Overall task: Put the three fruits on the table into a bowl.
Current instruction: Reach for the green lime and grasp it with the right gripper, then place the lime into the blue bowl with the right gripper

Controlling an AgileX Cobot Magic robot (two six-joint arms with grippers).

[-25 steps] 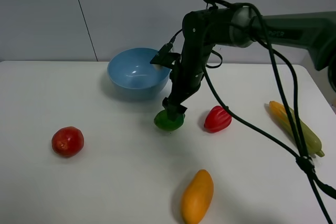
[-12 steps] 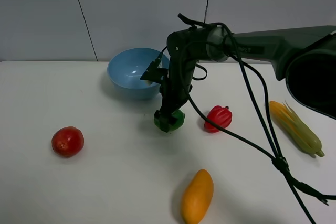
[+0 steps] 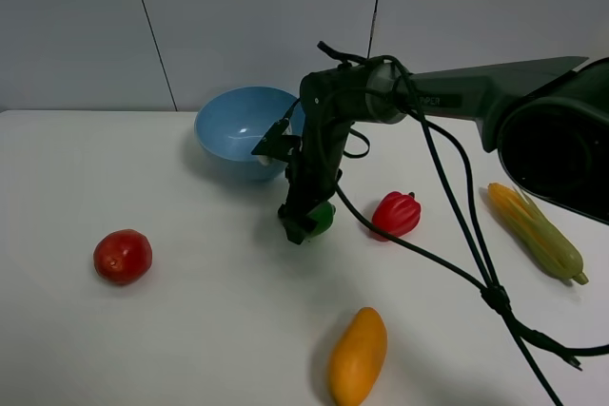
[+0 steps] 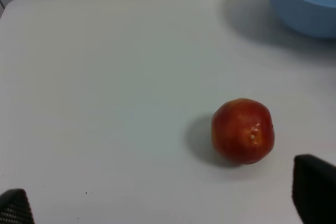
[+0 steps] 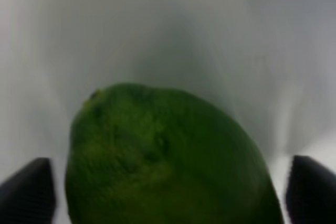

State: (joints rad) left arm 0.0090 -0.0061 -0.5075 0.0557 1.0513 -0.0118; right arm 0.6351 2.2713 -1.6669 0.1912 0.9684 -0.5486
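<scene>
The green lime lies on the white table just in front of the light-blue bowl. My right gripper is down over the lime. In the right wrist view the lime fills the space between the two dark fingertips, and the jaws stand open on either side of it. The red tomato-like fruit lies at the left and the orange-yellow mango at the front. My left gripper is open and empty, a little short of the tomato. The bowl also shows in that view.
A ribbed red bell pepper lies just right of the lime. A corn cob with green husk lies at the far right. The right arm's cables hang across the table towards the front right.
My right gripper has shifted left and lower around the lime. The lime has stayed where it was. The other fruits have not moved.
</scene>
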